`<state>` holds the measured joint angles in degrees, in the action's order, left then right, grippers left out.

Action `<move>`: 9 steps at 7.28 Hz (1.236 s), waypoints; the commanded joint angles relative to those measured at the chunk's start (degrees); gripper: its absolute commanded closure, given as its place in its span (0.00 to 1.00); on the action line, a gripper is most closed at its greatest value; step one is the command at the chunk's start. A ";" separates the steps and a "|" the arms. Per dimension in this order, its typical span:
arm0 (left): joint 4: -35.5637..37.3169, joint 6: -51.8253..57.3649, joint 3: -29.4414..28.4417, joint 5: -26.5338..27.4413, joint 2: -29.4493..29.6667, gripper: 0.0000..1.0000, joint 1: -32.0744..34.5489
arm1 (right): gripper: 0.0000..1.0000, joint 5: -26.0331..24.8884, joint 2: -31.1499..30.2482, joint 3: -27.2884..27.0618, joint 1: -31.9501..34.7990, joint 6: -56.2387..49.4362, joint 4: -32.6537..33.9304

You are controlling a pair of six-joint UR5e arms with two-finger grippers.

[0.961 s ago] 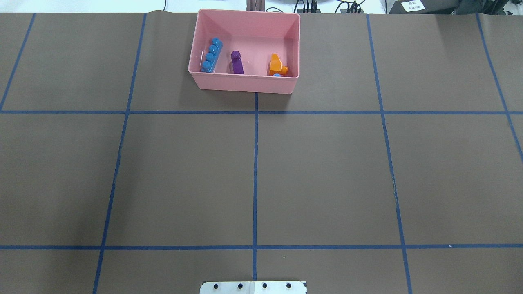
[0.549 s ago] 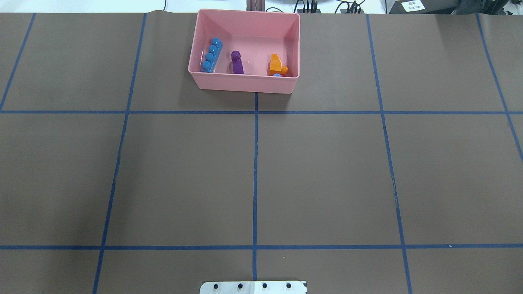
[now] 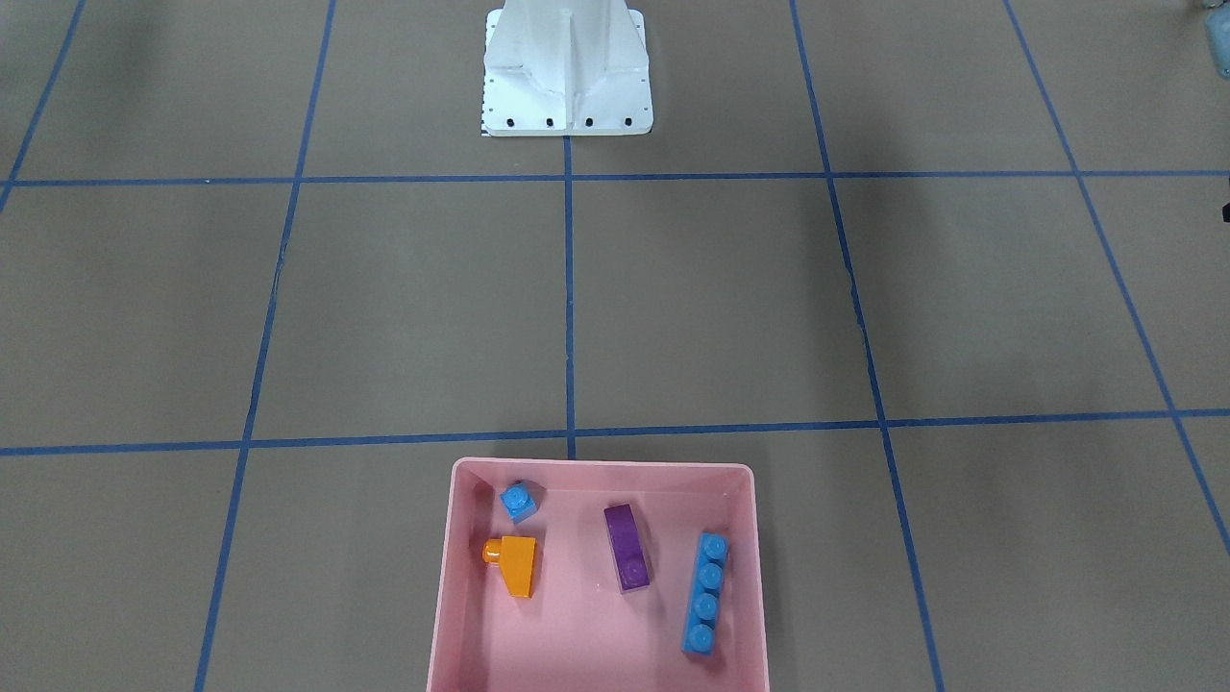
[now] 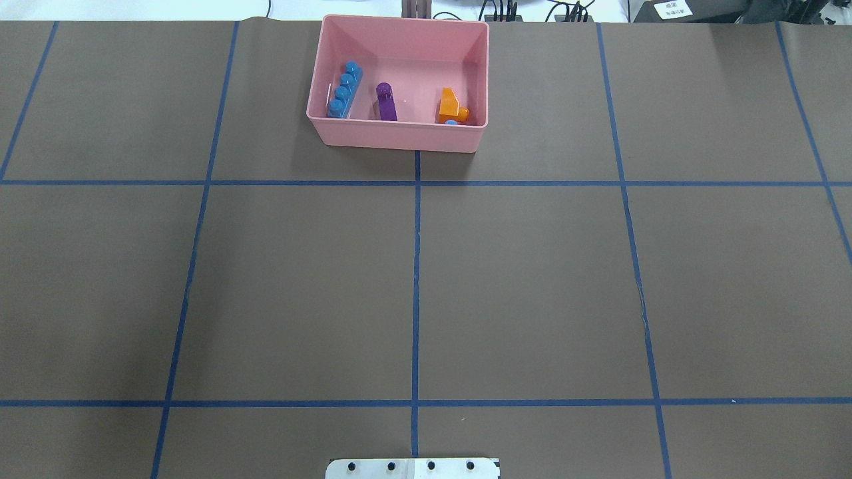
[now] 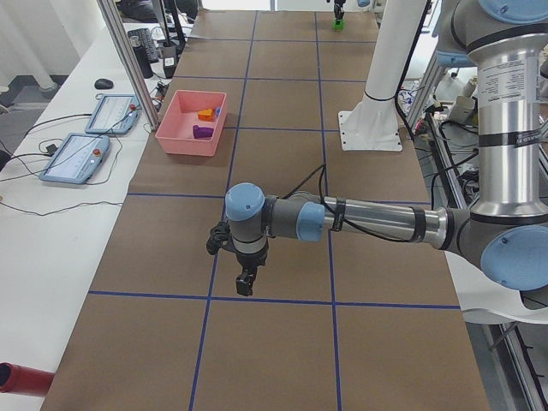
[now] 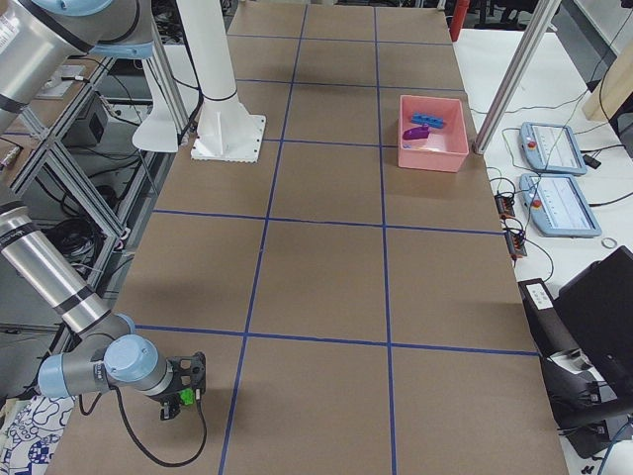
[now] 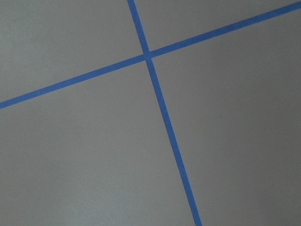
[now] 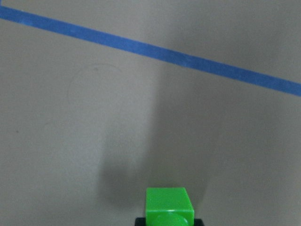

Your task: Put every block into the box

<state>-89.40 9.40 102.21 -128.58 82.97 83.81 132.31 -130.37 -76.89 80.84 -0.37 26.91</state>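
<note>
Change over the last second: none in the overhead view, box and the four bricks in it sit as before. Right gripper (image 6: 184, 391), low over the table (image 6: 316, 287) at the robot's right end, pinches the green brick (image 8: 169, 205) at its tips. The brick is clear of the surface, shadow on the table ahead, a stud toward the wrist camera, long axis not readable. Left gripper (image 5: 245, 285) hangs fingers-down over a crossing of blue tape lines (image 7: 148, 55) at the opposite end. Only the side view shows it, so spread or pressed together cannot be told. Both are well apart from the pink box (image 4: 399, 138) at the far edge, centre. Inside:
- tiny blue brick (image 3: 519, 501), stud up, near right corner
- just beyond it, orange sloped brick (image 3: 519, 565) on its side, stud toward the robot's right
- purple brick (image 3: 627, 548) mid-box, long axis near-to-far
- long blue brick (image 3: 706, 594) by the left wall, studs up, long axis near-to-far, far end tilted slightly rightward

White label (image 4: 672, 9) beyond the table, print too small to read.
</note>
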 commanded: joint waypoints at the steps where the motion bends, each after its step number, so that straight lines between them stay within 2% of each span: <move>1: 0.01 0.00 0.01 -0.09 0.00 0.00 0.04 | 1.00 1.36 3.69 -2.55 0.02 0.28 0.68; 2: 0.01 0.00 0.01 -0.09 -0.09 0.00 0.04 | 1.00 3.29 7.80 -4.57 0.71 0.29 6.17; 3: 0.01 -0.09 0.01 -0.09 -0.09 0.00 0.04 | 1.00 4.09 11.41 -8.59 1.94 0.29 14.40; 4: 0.01 -0.09 0.01 -0.09 -0.09 0.00 0.04 | 1.00 4.10 15.28 -13.94 2.30 0.29 24.32; 6: 0.01 -0.17 0.01 -0.09 0.00 0.00 0.04 | 1.00 3.66 27.38 -21.69 2.65 0.29 43.75; 8: -0.07 -0.35 0.01 -0.09 0.18 0.00 -0.05 | 1.00 3.66 42.92 -23.22 2.05 4.73 59.33; 9: -0.07 -0.44 0.01 -0.09 0.35 0.00 -0.05 | 1.00 3.83 48.48 -23.22 -0.66 10.60 60.96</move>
<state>-89.44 9.08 102.22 -128.65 83.12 83.80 136.03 -90.46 -99.67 82.48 4.20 82.46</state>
